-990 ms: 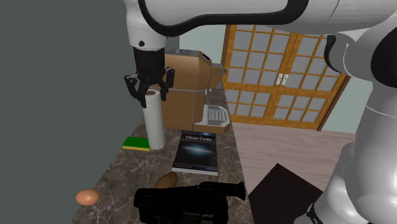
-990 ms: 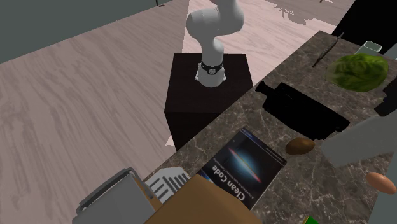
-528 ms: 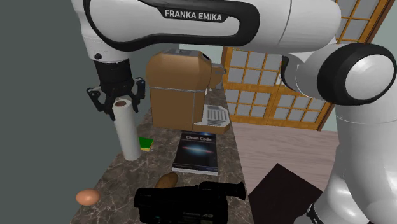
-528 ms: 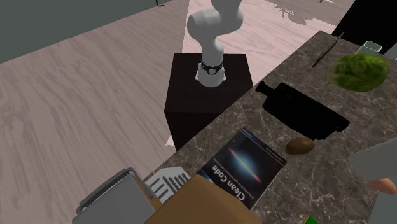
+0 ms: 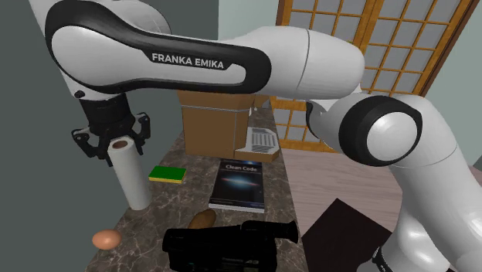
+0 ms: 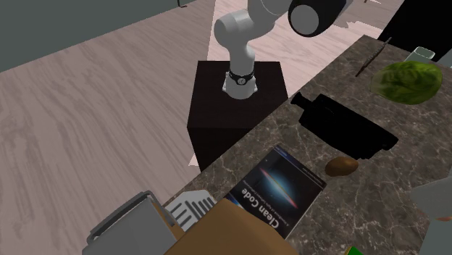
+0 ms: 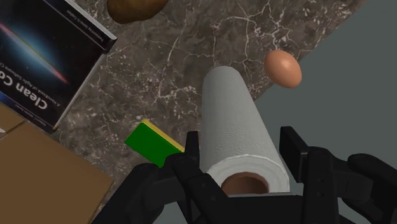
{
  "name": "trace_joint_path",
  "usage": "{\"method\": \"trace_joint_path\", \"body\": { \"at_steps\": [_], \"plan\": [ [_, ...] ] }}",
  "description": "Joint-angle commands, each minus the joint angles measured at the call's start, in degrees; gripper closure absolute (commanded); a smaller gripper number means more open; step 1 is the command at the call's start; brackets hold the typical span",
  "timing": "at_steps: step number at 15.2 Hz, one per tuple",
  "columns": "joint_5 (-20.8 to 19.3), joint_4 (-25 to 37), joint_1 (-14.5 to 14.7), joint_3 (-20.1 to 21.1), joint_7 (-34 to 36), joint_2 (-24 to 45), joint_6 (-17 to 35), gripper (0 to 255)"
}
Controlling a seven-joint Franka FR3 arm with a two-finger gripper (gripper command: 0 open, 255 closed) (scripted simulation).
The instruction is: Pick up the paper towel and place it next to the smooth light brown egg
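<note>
Since the earlier frames, the paper towel [image 5: 131, 179] has been carried toward the shoulder view's left, away from the green sponge [image 5: 168, 175] and nearer the egg [image 5: 106, 239]. In this view the arm [image 5: 232, 62] is stretched leftward across the counter [image 5: 278, 193], with the gripper [image 5: 113, 144] pointed straight down and clamped on the roll's upper end; the roll is held upright. The cardboard box [image 5: 216, 124] is seen behind, its inside hidden.

In the second exterior view the arm's elbow [image 6: 316, 14] is seen above the stand [image 6: 232, 101].

In the wrist view the gripper [image 7: 245, 153] is closed around the paper towel [image 7: 232, 118], whose far end is near the light brown egg [image 7: 282, 68].
</note>
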Motion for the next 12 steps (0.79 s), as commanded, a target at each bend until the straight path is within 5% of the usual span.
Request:
{"method": "trace_joint_path", "body": {
  "at_steps": [1, 12],
  "plan": [
    [0.2, -4.0, -0.9, 0.3, 0.7, -1.3, 2.6, 255],
    [0.5, -17.5, -3.7, 0.7, 2.9, -4.0, 12.8, 255]
  ]
}}
